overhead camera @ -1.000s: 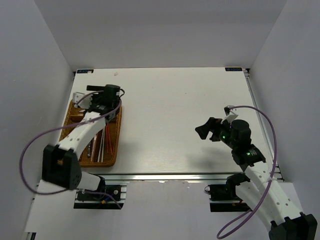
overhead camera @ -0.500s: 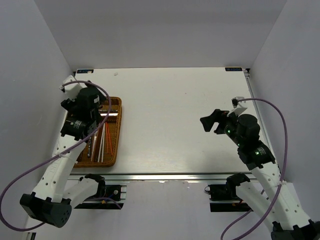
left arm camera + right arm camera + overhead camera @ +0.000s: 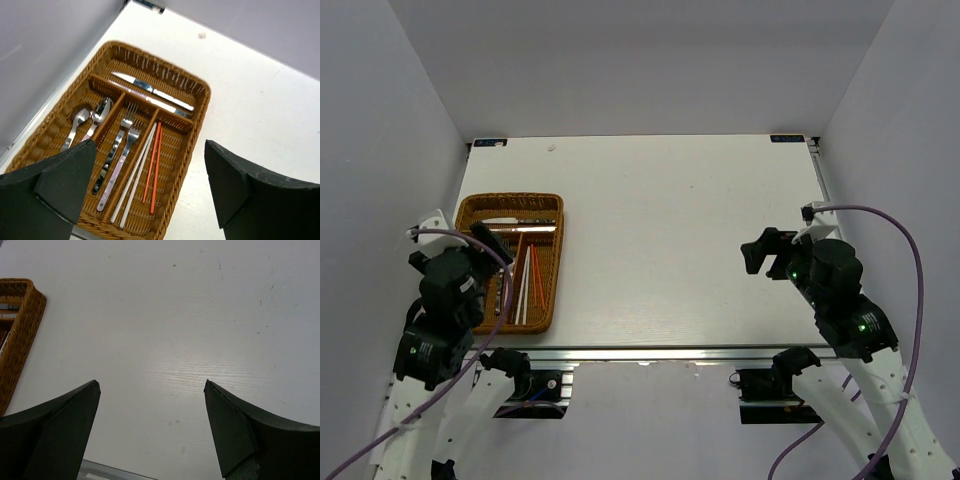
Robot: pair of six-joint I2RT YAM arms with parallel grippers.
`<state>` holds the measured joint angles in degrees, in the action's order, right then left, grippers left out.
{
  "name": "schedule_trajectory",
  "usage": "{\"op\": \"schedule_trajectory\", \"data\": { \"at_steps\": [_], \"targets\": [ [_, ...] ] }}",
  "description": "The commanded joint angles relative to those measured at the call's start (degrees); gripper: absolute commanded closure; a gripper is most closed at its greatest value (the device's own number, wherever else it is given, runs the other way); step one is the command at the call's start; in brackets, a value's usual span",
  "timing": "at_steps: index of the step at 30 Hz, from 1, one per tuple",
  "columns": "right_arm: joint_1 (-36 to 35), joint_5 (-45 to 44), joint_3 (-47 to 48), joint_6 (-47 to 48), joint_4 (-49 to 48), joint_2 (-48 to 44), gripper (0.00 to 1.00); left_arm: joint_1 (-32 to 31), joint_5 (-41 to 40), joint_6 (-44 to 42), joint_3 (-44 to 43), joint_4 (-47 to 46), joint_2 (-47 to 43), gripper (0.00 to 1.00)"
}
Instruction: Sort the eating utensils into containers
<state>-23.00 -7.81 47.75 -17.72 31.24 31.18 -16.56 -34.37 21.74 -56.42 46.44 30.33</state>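
Near edge, left: the left hand [image 3: 150,145] hangs raised above the near left corner of the tray [image 3: 510,198]. Fingers spread wide, nothing between them. Its wrist camera looks down past both black fingertips into the basket.

Near edge, right: the right hand [image 3: 151,385] hovers over the right part of the surface [image 3: 670,230], well apart from the tray. Fingers stand wide, gripping nothing; only bare white board shows between them, with the tray's brown rim just visible at the far left of that view.

Tray: brown woven wicker, rectangular, lying flat on the left side of the surface with its long side running near to far. Three long slots at the near end, one crosswise slot at the far end.

- Slot by the left wall: two silver spoons [image 3: 101,111], bowls toward the far end.
- Middle slot: two forks [image 3: 126,150], tines pointing far, handles toward the near rim.
- Right slot: white chopsticks [image 3: 135,172] lying beside red chopsticks [image 3: 155,167], the red pair nearest the right wall.
- Crosswise slot beyond: knives [image 3: 152,92] lying side to side, close together.

All the cutlery in sight lies inside the tray.

Far edge: one small pale speck [image 3: 552,147] on the surface, near the back wall.
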Motion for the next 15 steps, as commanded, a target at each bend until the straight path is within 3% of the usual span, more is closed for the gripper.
{"op": "schedule_trajectory", "data": {
  "at_steps": [1, 9, 15],
  "targets": [
    [-0.3, -1.4, 3.8, 1.5, 3.9, -1.6, 0.11, 0.1, 1.4, -2.4, -3.3, 6.2, -2.4, 0.02],
    [-0.2, -6.2, 4.3, 2.7, 7.8, -6.4, 0.11, 0.1, -0.6, -1.6, -3.9, 8.3, -11.7, 0.02],
    [-0.2, -5.9, 4.7, 3.1, 7.5, -7.8, 0.11, 0.1, 0.0, -1.3, -4.2, 8.9, -12.4, 0.02]
  ]
}}
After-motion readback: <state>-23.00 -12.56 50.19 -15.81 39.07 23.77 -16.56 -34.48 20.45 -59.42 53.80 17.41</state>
